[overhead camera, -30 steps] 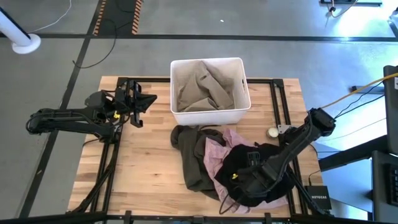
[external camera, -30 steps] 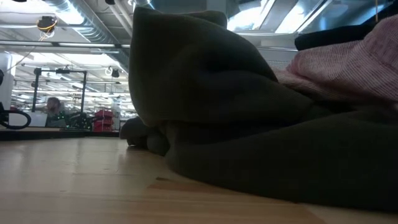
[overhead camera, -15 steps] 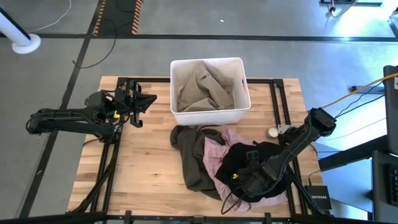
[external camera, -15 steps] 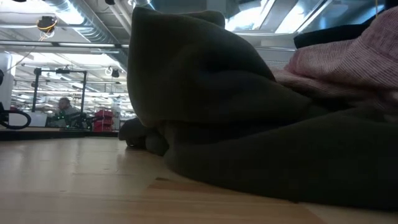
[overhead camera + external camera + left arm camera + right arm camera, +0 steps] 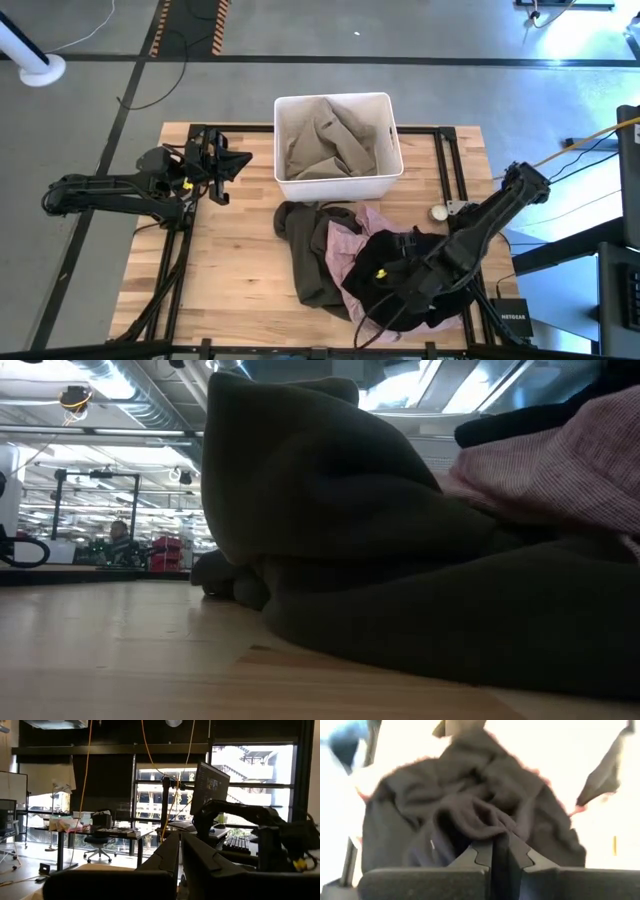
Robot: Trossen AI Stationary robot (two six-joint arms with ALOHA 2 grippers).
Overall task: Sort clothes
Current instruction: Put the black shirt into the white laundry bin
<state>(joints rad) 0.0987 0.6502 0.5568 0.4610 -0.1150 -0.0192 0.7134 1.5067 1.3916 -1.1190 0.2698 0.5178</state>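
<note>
Grey concrete floor w/ black cables around a wooden table [image 5: 240, 260]; 1 white bin [image 5: 338, 186] at the table's far middle. Beige-tan garment [image 5: 325, 140] bunched inside the bin, 1 piece. In front of the bin, a heap of garments on the wood: 1 large dark olive-brown garment [image 5: 310, 255] on the heap's left side, 1 light pink garment [image 5: 352, 245] partly over it, 1 black garment [image 5: 410, 275] on top toward the right. Low view: olive-brown folds filling most of the frame, pink weave upper right, bright room w/ 1 person [image 5: 119, 535] far back at left. Right gripper [image 5: 385, 285] raised, lifting the black garment at the heap's near right; right wrist view: fingers [image 5: 517, 857] pressed together w/ a fold of the black fabric pinched between them. Left gripper [image 5: 232, 165] above the table's left side, well apart from bin & heap; left wrist view: fingers [image 5: 200, 865] closed on each other, nothing between. 1 small round pale object [image 5: 439, 212] on the table right of the heap, near the right arm. 1 dark box [image 5: 511, 316] at the near right corner.
</note>
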